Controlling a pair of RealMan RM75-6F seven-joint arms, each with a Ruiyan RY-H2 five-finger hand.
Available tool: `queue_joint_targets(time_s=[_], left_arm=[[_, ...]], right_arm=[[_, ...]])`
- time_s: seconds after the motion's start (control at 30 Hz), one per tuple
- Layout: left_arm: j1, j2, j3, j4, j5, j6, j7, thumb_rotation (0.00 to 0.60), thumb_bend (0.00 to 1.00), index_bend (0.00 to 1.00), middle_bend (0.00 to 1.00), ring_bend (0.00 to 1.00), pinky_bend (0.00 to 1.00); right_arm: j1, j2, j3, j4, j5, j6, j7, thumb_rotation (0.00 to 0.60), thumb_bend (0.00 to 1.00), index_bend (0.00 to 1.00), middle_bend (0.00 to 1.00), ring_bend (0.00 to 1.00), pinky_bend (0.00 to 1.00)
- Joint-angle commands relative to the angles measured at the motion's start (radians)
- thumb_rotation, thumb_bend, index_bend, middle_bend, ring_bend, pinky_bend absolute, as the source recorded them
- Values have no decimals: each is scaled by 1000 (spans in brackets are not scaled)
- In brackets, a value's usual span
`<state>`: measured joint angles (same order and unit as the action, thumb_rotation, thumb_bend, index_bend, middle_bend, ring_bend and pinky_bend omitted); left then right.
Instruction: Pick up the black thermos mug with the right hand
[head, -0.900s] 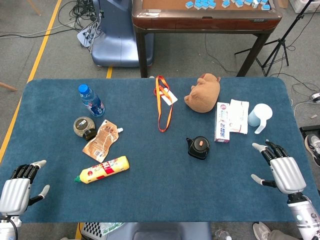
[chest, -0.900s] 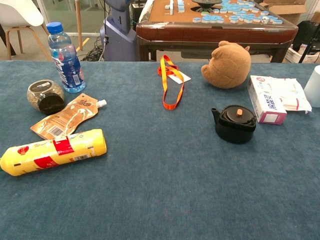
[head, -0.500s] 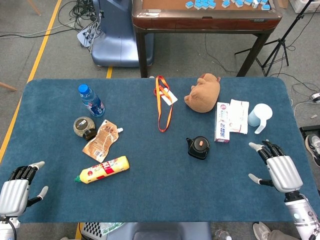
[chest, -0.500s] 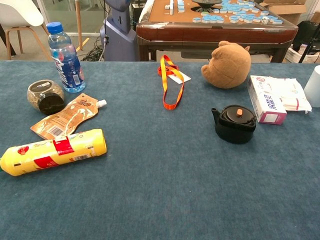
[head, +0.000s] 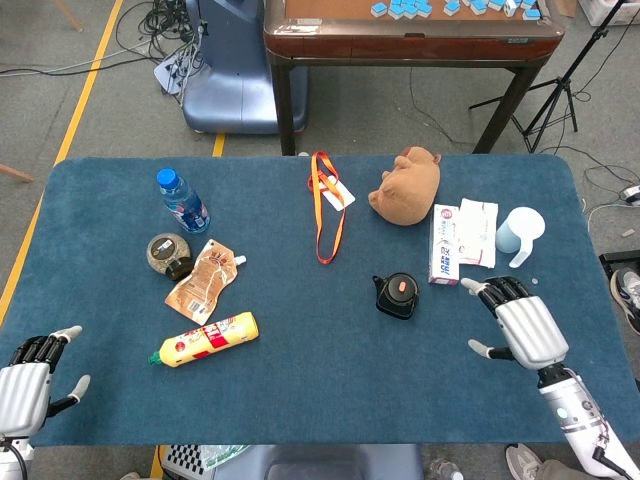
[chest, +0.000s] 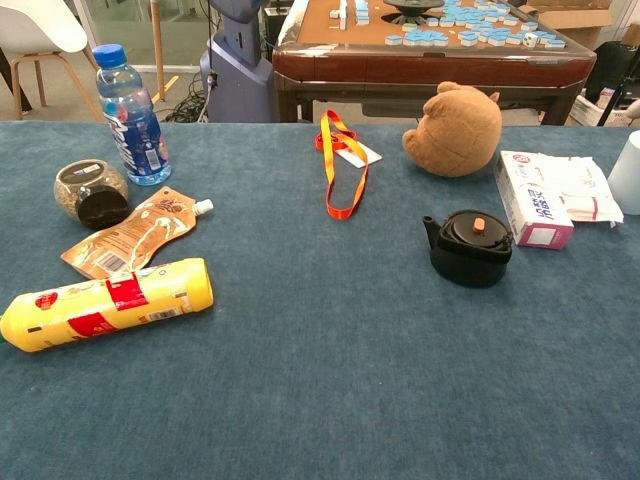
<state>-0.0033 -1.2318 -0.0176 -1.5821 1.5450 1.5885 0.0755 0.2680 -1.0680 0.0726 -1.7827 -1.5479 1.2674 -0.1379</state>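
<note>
**Right hand closes the gap on the mug**

The right hand (head: 520, 328) has slid inward and up the table from its earlier spot near the right edge, and now sits well closer to the mug (head: 398, 296), though still clearly apart from it. The left hand (head: 27, 375) has drifted slightly left at the near-left corner. Nothing on the table (head: 300, 400) has shifted.

The right hand is spread wide and holds nothing, fingers pointing up the table and thumb angled toward the mug. The left hand is likewise spread and empty. Neither hand shows in the chest view.

The mug, squat and black with an orange dot on its lid and a stub jutting to its left, stands upright right of centre, just left of a white box (head: 445, 258) and below a brown plush toy (head: 408, 185). In the chest view the mug (chest: 468, 247) and the box (chest: 530, 211) stand very close together.

The step in hand appears to be the approach. A clean grasp likely calls for carrying the hand further left, keeping it wide until the mug's body sits between thumb and fingers. The near box leaves little room on the mug's right, so coming in from the near side, low on the body rather than on the lid, looks safest; a brush could nudge the box or tip the mug.
</note>
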Motion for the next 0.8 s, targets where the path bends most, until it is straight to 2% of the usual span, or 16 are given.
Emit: queue_joint_targets(time_s=[0.03,0.27,0.5,0.8], left_arm=[[0,-1,1,2,1,-2,-1,600,248,208,233,230,151],[-1,-2,2,3,4,-3,-5,600,248,208,233,230,151],[5,-2,4,6,2,1,-8,600,248,208,233,230,151],[8,-3,6,16,-7,-5,-19,600,248,208,233,230,151]], right_arm=[[26,-12,12,-17,23,-35,-21,600,19,179,311,198,164],[109,-56,39,-13,75,-143,-53,600,19,203,373,256,164],[188,-130,52,35,127,-243,-81,600,19,288,415,272,164],[250,-217,60,86,210,-304,-149,600,19,293,416,272,164]])
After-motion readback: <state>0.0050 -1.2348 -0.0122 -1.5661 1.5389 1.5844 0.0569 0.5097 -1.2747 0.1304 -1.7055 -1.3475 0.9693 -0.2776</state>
